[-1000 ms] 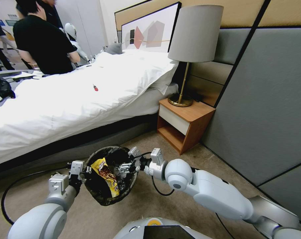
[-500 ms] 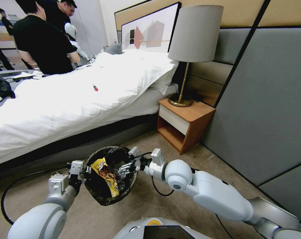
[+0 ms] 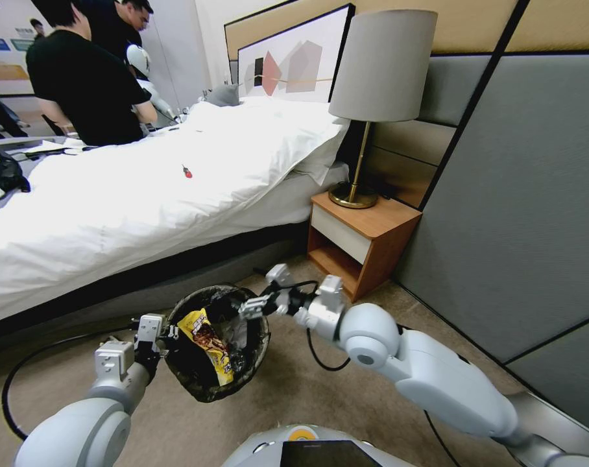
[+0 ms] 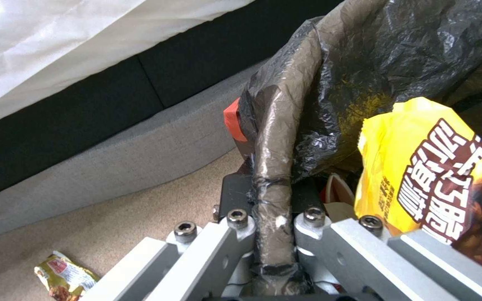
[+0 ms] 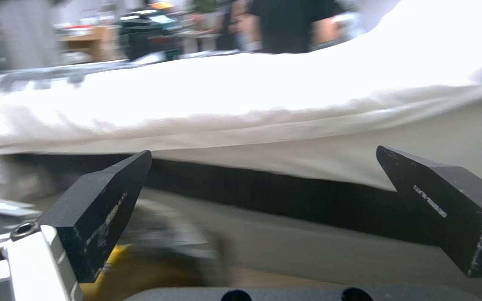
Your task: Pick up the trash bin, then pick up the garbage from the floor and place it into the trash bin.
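Beige carpet (image 3: 294,395) runs between the bed's dark base on the far side and the grey padded wall (image 3: 521,214) on the robot's right, with a wooden nightstand (image 3: 359,243) closing the corner and a lamp (image 3: 372,97) standing on it; open floor lies in front of the robot and toward that wall. Close to the bed edge (image 3: 145,272), the trash bin (image 3: 197,383) is held tilted, its mouth facing the head camera. Its crinkled black bag (image 4: 375,54) is folded over the rim, and a yellow snack wrapper (image 3: 210,344) with brown print lies inside (a red-and-white carton edge shows beside it in the left wrist view). The left gripper (image 4: 272,234) is clamped tight on the bag-covered rim at the bin's left side. The right gripper (image 3: 259,303) hangs over the far right part of the rim, its black fingers (image 5: 101,209) spread wide with nothing between them. Another small wrapper (image 4: 65,276) lies on the carpet near the bed base, well apart from the bin.
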You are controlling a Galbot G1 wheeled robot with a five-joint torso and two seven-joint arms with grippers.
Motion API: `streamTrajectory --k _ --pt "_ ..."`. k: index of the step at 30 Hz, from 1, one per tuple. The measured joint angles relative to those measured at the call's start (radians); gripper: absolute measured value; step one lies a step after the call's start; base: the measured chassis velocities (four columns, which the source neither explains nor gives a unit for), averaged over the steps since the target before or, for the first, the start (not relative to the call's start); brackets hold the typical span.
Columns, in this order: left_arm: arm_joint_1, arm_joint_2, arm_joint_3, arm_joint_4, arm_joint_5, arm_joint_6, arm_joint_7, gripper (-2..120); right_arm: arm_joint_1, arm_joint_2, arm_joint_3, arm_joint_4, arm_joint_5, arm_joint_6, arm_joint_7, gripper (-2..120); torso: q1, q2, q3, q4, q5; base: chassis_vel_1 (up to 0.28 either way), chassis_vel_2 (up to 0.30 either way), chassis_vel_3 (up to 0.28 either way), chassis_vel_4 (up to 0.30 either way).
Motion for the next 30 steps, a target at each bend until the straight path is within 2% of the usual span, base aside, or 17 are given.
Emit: streamTrajectory --k 1,4,5,8,9,11,12,14,15,18,19,20,21,22,23,26,30 --pt "0.0 0.0 0.0 0.0 0.0 0.0 0.0 1 0.0 0.0 0.0 0.0 0.0 0.0 0.0 100 0.0 0.0 0.0 0.0 0.0 0.0 0.0 0.0 0.0" --pt "-0.001 -0.008 0.002 0.0 0.004 0.0 0.0 1 -0.12 0.001 0.151 0.004 -0.067 0.028 0.011 100 0.0 0.0 0.0 0.0 0.0 0.0 0.0 0.0 0.0" --pt "-0.001 -0.008 0.002 0.0 0.004 0.0 0.0 1 -0.12 0.001 0.151 0.004 -0.067 0.028 0.011 100 0.0 0.0 0.0 0.0 0.0 0.0 0.0 0.0 0.0" --pt "-0.002 -0.031 0.008 0.0 0.021 -0.002 0.007 1 -0.278 0.031 0.31 0.002 -0.159 0.078 0.011 100 0.0 0.0 0.0 0.0003 0.0 0.0 0.0 0.0 0.0" --pt "-0.002 -0.031 0.008 0.0 0.021 -0.002 0.007 1 -0.278 0.031 0.31 0.002 -0.159 0.078 0.011 100 0.0 0.0 0.0 0.0003 0.0 0.0 0.0 0.0 0.0" --pt "-0.001 -0.039 0.008 0.0 0.023 -0.002 0.009 1 -0.412 0.061 0.402 0.01 -0.221 0.113 0.006 100 0.0 0.0 0.0 0.0001 0.0001 0.0 0.0 0.0 0.0" --pt "-0.001 -0.039 0.008 0.0 0.023 -0.002 0.009 1 -0.412 0.061 0.402 0.01 -0.221 0.113 0.006 100 0.0 0.0 0.0 0.0001 0.0001 0.0 0.0 0.0 0.0" --pt "-0.004 -0.04 0.007 0.0 0.023 -0.002 0.011 1 -0.571 0.124 0.5 0.022 -0.34 0.179 -0.017 100 0.0 0.0 0.0 -0.0002 0.0001 0.0 0.0 0.0 0.0" --pt "-0.004 -0.04 0.007 0.0 0.023 -0.002 0.011 1 -0.571 0.124 0.5 0.022 -0.34 0.179 -0.017 100 0.0 0.0 0.0 -0.0002 0.0001 0.0 0.0 0.0 0.0" --pt "-0.008 -0.041 0.007 0.0 0.028 0.002 0.017 1 -0.772 0.268 0.583 0.037 -0.498 0.271 -0.04 100 0.0 0.0 0.0 -0.0002 0.0 0.0 0.0 0.0 0.0" --pt "-0.008 -0.041 0.007 0.0 0.028 0.002 0.017 1 -0.772 0.268 0.583 0.037 -0.498 0.271 -0.04 100 0.0 0.0 0.0 -0.0002 0.0 0.0 0.0 0.0 0.0" --pt "-0.009 -0.042 0.008 0.0 0.031 0.004 0.02 1 -0.833 0.319 0.604 0.038 -0.536 0.301 -0.043 100 0.0 0.0 0.0 -0.0004 -0.0003 0.0 0.0 0.0 0.0" --pt "-0.009 -0.043 0.008 0.0 0.032 0.005 0.022 1 -0.851 0.336 0.609 0.038 -0.547 0.31 -0.044 100 0.0 0.0 0.0 -0.0004 -0.0005 0.0 0.0 0.0 0.0" --pt "-0.009 -0.045 0.008 0.0 0.035 0.008 0.025 1 -0.913 0.404 0.63 0.038 -0.586 0.347 -0.044 100 0.0 0.0 0.0 -0.0004 -0.0002 0.0 0.0 0.0 0.0" --pt "-0.009 -0.045 0.008 0.0 0.035 0.008 0.025 1 -0.913 0.404 0.63 0.038 -0.586 0.347 -0.044 100 0.0 0.0 0.0 -0.0004 -0.0002 0.0 0.0 0.0 0.0" --pt "-0.009 -0.044 0.007 0.0 0.036 0.011 0.033 1 -0.981 0.473 0.657 0.041 -0.632 0.39 -0.044 100 0.0 0.0 0.0 0.0001 -0.0004 0.0 0.0 0.0 0.0" --pt "-0.013 -0.044 0.003 0.0 0.036 0.012 0.037 1 -1.008 0.497 0.698 0.043 -0.666 0.428 -0.059 100 0.0 0.0 0.0 0.0002 -0.0002 0.0 0.0 0.0 0.0"
